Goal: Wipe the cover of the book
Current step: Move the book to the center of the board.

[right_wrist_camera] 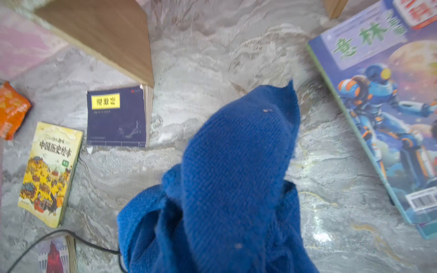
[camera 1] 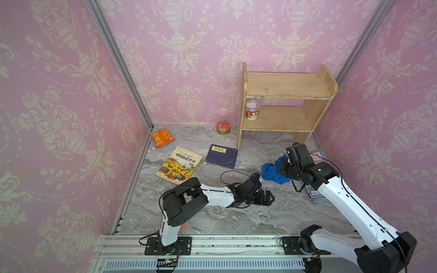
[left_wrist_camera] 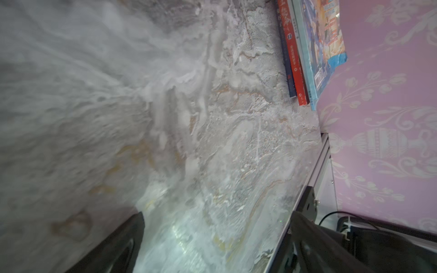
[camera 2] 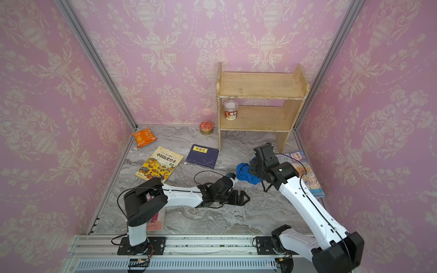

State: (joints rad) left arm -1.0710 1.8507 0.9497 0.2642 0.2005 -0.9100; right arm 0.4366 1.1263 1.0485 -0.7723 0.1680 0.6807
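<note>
Several books lie on the marble table. A robot-cover magazine (right_wrist_camera: 383, 113) tops a stack by the right wall (camera 2: 307, 175). A dark blue book (camera 1: 221, 156) and a yellow picture book (camera 1: 179, 164) lie further left. My right gripper (camera 1: 279, 170) is shut on a blue cloth (right_wrist_camera: 236, 165), which hangs bunched over bare marble just left of the magazine stack; the cloth hides the jaws in the right wrist view. My left gripper (camera 1: 268, 197) lies low over the table's middle, open, with only marble between its fingers (left_wrist_camera: 132, 231).
A wooden shelf (camera 1: 283, 104) stands at the back right with a cup (camera 1: 252, 110) on its lower board. A tin (camera 1: 223, 127) and an orange snack bag (camera 1: 161, 137) sit near the back wall. A red book (camera 2: 156, 221) lies under the left arm.
</note>
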